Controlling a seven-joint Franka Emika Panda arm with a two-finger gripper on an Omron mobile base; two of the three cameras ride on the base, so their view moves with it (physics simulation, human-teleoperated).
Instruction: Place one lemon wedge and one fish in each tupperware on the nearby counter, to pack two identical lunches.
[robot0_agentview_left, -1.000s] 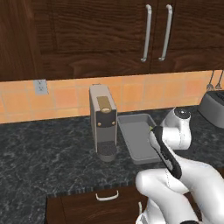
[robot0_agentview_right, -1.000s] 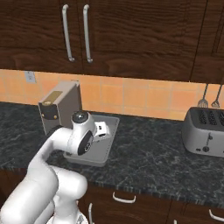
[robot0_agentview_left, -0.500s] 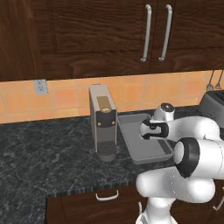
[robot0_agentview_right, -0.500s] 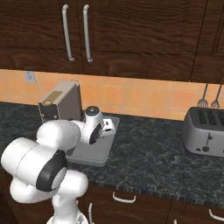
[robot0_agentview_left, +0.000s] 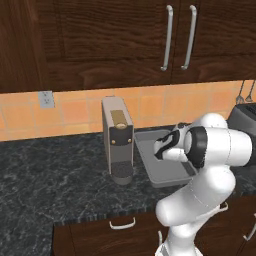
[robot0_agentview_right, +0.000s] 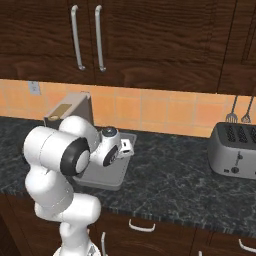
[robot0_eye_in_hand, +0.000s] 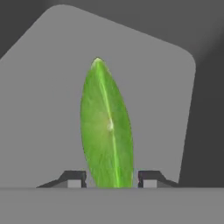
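Lemon wedge (robot0_eye_in_hand: 108, 127) — green — stands between parted fingers (robot0_eye_in_hand: 73, 178), over grey tupperware (robot0_eye_in_hand: 39, 100).

Arm (robot0_agentview_left: 210, 150) over grey tray (robot0_agentview_left: 167, 172) (black counter (robot0_agentview_left: 50, 180))

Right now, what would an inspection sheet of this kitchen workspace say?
Surface: black speckled counter over brown drawers.
Job's things: green wedge above the grey container, in the hand view.
Clutter: coffee machine left of the container; toaster to the right.
Grippers: fingers stand on either side of the wedge; grip cannot be told.
Cables: nothing seen.
Surroundings: dark wall cabinets, orange tiles, outlet, hanging utensils.
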